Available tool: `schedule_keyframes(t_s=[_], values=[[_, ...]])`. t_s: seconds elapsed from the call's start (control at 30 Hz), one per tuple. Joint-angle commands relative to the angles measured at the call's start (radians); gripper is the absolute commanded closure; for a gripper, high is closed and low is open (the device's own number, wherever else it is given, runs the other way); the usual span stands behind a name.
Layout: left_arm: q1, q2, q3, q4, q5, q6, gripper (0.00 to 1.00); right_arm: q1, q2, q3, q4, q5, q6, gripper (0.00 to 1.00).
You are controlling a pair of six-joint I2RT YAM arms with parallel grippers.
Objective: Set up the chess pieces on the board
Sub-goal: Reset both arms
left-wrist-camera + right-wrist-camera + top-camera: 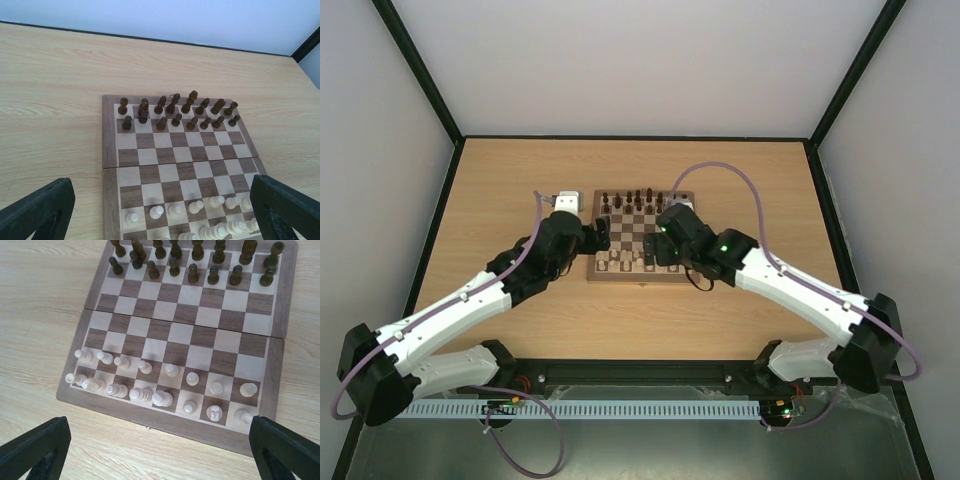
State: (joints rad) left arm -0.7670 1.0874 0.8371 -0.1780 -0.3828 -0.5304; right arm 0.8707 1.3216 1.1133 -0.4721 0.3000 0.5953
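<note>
The board (640, 279) lies at the middle of the table. It also shows in the left wrist view (109, 145) and the right wrist view (280, 375). The cream chess pieces (172, 371) stand in two rows on its near side (196, 206) (630, 262). Dark brown pieces (194, 272) fill the two far rows. My left gripper (601, 234) hovers over the board's near left corner, open and empty (161, 200). My right gripper (665, 247) hovers over the near right part, open and empty (160, 440), with its fingers (37, 447) wide apart above the table by the board's near edge.
The light wood table (520, 190) is bounded by a black frame and pale walls at the back and sides. Purple cables (740, 180) loop above the right arm and beside the left arm. A rail (640, 375) runs along the near edge between the arm bases.
</note>
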Motion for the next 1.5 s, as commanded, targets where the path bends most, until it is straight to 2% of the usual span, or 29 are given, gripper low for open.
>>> schedule_keyframes(t_s=[0.0,0.2,0.43,0.67,1.17,1.47], values=[[0.009,-0.046,-0.012,0.018,-0.031,0.009,0.01,0.001,-0.083,-0.057,0.005,0.029,-0.02,0.02],[0.008,-0.084,-0.03,0.034,-0.038,0.012,0.01,0.0,-0.17,-0.142,0.062,0.061,-0.076,0.01],[0.008,-0.089,-0.048,0.041,-0.066,-0.006,0.01,0.0,-0.307,-0.281,0.21,0.083,-0.122,0.01],[0.01,-0.144,-0.086,0.067,-0.108,-0.008,0.01,0.0,-0.475,-0.431,0.346,0.3,-0.103,0.01],[0.012,-0.224,-0.151,0.124,-0.109,0.01,0.01,-0.002,-0.55,-0.575,0.461,0.197,-0.156,0.01],[0.012,-0.234,-0.157,0.126,-0.099,0.001,0.01,-0.001,-0.496,-0.573,0.462,0.205,-0.151,0.01]])
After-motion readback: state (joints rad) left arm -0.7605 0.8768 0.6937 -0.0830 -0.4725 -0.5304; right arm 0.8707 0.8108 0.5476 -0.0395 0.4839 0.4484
